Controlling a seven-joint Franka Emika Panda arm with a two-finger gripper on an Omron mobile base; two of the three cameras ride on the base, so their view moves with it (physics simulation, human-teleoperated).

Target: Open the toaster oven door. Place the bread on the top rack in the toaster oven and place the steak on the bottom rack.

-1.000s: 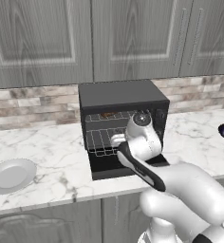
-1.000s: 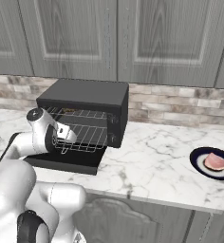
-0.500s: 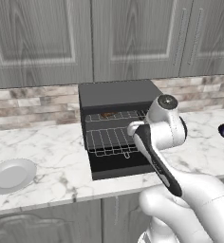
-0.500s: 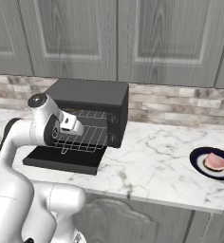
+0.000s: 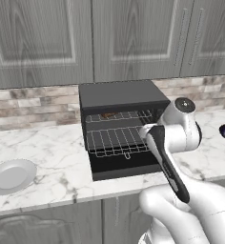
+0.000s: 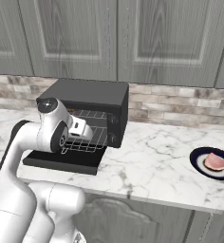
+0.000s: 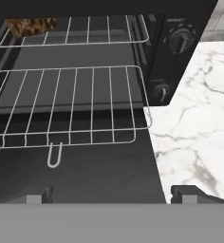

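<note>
Gripper (image 7: 111,195): jaws spread wide, nothing between them; in the hand view the two dark fingertips (image 7: 38,195) stood far apart at the bottom edge, low over the lowered door.
Gripper, base views: hidden behind the arm's own white wrist in both; the fingers could not be made out there.
Toaster oven (image 5: 121,95): black box on the marble counter (image 5: 47,157) against the brick backsplash (image 5: 33,102).
Toaster oven door (image 5: 128,164): open, folded down flat in front of the oven; its right part was covered by the arm in the left base view, its left part in the right base view.
Top rack (image 7: 85,33): upper wire grid, its left end cut off by the hand view's edge.
Bread (image 7: 31,26): dark brown piece lying on the top rack, far back at the left; partly cut off at the top of the hand view, a small brown patch (image 5: 108,115) in the left base view. Well beyond and to the left of the fingertips.
Bottom rack (image 7: 76,107): pulled forward, bare, wire loop (image 7: 54,156) hanging at its front; between fingertips and bread.
Steak (image 6: 214,162): pinkish piece on a dark plate (image 6: 199,166) on the counter, well right of the oven and far from the gripper; cut off by the edge in the left base view.
White plate (image 5: 12,175): on the counter left of the oven.
Oven knobs (image 7: 180,35): two, on the right panel; markings too small to read.
</note>
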